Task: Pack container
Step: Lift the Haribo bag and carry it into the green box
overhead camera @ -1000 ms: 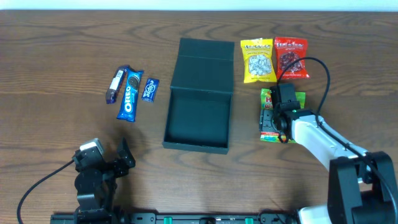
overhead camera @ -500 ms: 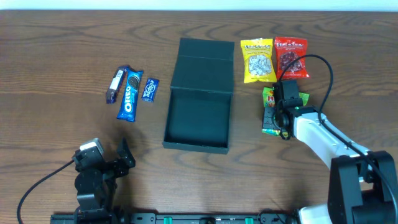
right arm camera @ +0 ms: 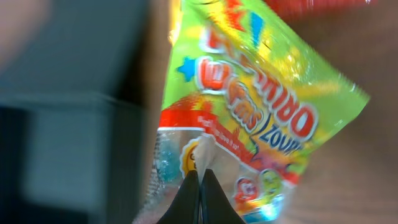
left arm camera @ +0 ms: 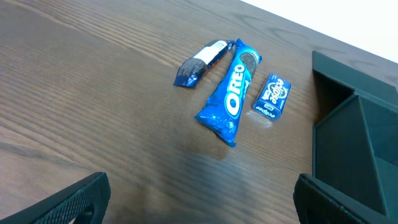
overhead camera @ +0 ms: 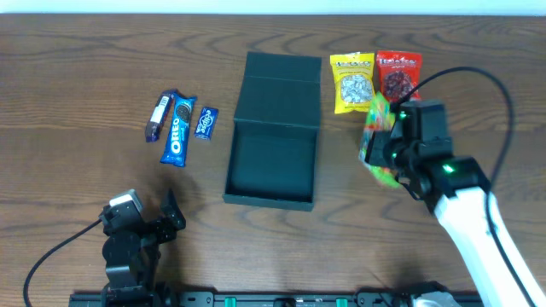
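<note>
**R gripper clamps green bag beside container**

Container point(overhead camera: 271, 162) lies open mid-counter point(overhead camera: 68, 85), lid flap at far side. R gripper point(right arm camera: 200, 186) is pinched shut on the green bag point(right arm camera: 249, 118), just right of the container wall. Yellow pack point(overhead camera: 354, 83) and red pack point(overhead camera: 398, 78) are close behind. L gripper point(left arm camera: 199, 214) is spread wide, empty, near the front edge. Oreo pack point(overhead camera: 177, 130), small blue pack point(overhead camera: 206, 122) and dark bar point(overhead camera: 159, 115) lie left of container, w/ bare counter between.

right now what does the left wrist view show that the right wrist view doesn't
Only the left wrist view: the Oreo pack, a dark blue bar and a small blue pack lying on the table, framed by the open left gripper. Only the right wrist view: the green gummy bag, pinched by the shut right gripper. Both: the dark green container and the wooden table.
</note>
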You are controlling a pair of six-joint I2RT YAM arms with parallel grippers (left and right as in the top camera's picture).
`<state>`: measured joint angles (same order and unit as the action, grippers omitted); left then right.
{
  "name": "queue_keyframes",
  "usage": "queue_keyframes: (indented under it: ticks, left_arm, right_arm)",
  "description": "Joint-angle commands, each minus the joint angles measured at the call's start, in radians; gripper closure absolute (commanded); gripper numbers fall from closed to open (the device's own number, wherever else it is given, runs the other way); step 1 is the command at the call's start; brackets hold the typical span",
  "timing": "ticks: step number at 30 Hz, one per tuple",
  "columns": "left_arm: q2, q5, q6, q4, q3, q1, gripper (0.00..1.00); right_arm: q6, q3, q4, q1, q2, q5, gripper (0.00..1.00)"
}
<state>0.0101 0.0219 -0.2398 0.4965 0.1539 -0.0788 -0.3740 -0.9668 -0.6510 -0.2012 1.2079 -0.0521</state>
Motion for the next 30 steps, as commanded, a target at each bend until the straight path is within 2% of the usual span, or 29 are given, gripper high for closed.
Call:
queue_keyframes:
  ticks: [1, 8, 11, 18, 23, 25, 30]
  left_arm:
    - [-0.006, -0.011, -0.008, 0.000, -0.016, -0.007, 0.05]
    - [-0.006, -0.011, -0.008, 0.000, -0.016, -0.007, 0.05]
    - [-0.006, -0.011, -0.008, 0.000, -0.016, -0.007, 0.05]
    - [-0.006, -0.011, -0.008, 0.000, -0.016, -0.007, 0.05]
    - [-0.006, -0.011, -0.008, 0.000, -0.016, -0.007, 0.05]
    - [-0.006, -0.011, -0.008, 0.000, -0.016, -0.007, 0.05]
    - [-0.006, -0.011, -0.008, 0.000, -0.016, -0.007, 0.05]
  right_arm:
    - [-0.041, -0.075, 0.000, -0.055, -0.078, -0.008, 0.99]
    - [-0.040, -0.166, 0.034, -0.258, -0.077, -0.008, 0.99]
    - [0.027, -0.167, 0.093, -0.362, -0.035, -0.008, 0.98]
    - [0.404, -0.167, 0.209, -0.551, 0.135, -0.039, 0.99]
    - [0.776, -0.166, 0.204, -0.617, 0.246, -0.039, 0.99]
    - [0.860, -0.166, 0.190, -0.624, 0.269, -0.023, 0.99]
    - [0.962, -0.166, 0.159, -0.623, 0.298, 0.026, 0.99]
